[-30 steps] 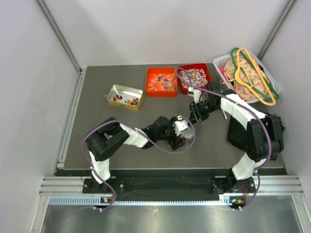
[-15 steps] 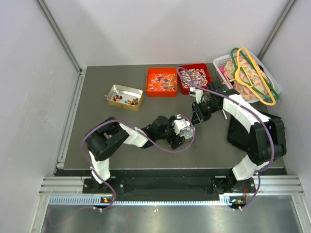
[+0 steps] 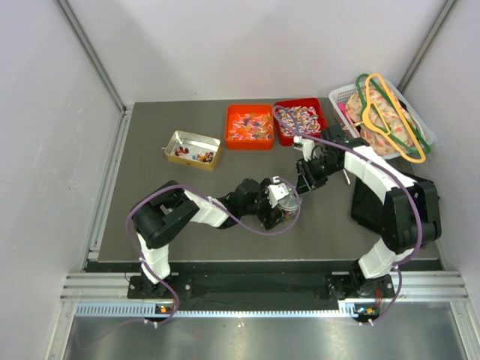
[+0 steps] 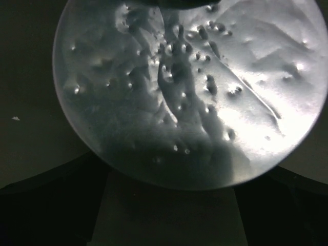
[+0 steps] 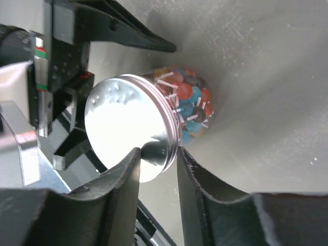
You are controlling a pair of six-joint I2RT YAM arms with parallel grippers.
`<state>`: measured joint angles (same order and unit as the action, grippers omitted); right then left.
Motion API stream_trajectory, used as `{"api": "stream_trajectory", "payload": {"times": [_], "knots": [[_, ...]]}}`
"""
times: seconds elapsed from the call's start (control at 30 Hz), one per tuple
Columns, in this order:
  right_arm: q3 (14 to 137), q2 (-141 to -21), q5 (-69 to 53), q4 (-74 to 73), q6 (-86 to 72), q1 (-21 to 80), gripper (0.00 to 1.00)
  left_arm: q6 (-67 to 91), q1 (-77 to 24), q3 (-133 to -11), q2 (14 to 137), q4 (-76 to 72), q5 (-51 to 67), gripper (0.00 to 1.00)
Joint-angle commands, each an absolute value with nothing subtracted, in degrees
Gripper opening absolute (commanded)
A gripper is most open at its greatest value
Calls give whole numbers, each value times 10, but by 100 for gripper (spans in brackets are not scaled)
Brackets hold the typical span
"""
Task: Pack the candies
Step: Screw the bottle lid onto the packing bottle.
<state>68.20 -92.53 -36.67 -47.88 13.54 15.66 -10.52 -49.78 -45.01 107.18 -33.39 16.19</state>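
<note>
The left tool [image 3: 279, 202] is gripping a clear jar [image 5: 193, 105] of coloured sweets lying on its side; the right tool [image 5: 157, 154] is pinching the jar's silver lid [image 5: 125, 128] by its rim; the candies [image 3: 300, 118] are sitting inside the jar.

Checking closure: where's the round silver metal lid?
The lid caps the clear candy jar, centre-left in the right wrist view, rim between the right gripper's fingers.

L arm [image 3: 210, 215] & R arm [image 3: 375, 169]: black joints, white link covers, purple cables [image 3: 132, 221]; R claw [image 5: 157, 154] fingers black.
</note>
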Motion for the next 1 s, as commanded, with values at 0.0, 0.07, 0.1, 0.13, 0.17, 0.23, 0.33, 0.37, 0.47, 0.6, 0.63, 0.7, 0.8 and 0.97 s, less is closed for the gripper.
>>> {"api": "stream_trajectory", "payload": {"times": [0.0, 0.07, 0.1, 0.13, 0.17, 0.23, 0.33, 0.37, 0.47, 0.6, 0.63, 0.7, 0.8, 0.97], "knots": [[665, -934, -364, -543, 163, 150, 37, -122, -476, -466, 1089, -318, 78, 99], [671, -929, -362, -548, 169, 148, 51, -122, -475, -465, 1088, -319, 79, 99], [672, -924, -359, -548, 170, 148, 56, -120, -475, -465, 1087, -319, 81, 99], [674, -922, -353, -549, 174, 147, 64, -120, -474, -464, 1086, -319, 83, 99], [680, -920, -350, -552, 178, 147, 65, -120, -472, -465, 1085, -319, 85, 99], [687, -918, -352, -555, 178, 146, 68, -120, -469, -465, 1085, -317, 90, 99], [696, -914, -345, -555, 178, 146, 73, -120, -469, -464, 1085, -318, 98, 99], [701, -913, -341, -555, 183, 146, 73, -122, -468, -464, 1085, -317, 100, 99], [719, -906, -325, -555, 190, 141, 74, -122, -468, -464, 1085, -317, 104, 99], [750, -911, -334, -554, 186, 119, 63, -123, -468, -463, 1083, -318, 112, 99], [761, -916, -341, -554, 183, 110, 60, -122, -468, -463, 1083, -316, 115, 99], [773, -933, -352, -554, 178, 106, 59, -121, -468, -464, 1083, -315, 127, 99], [782, -961, -364, -541, 170, 106, 58, -121, -468, -467, 1082, -311, 164, 99], [792, -993, -381, -514, 152, 105, 51, -115, -468, -475, 1084, -297, 234, 99]]}}
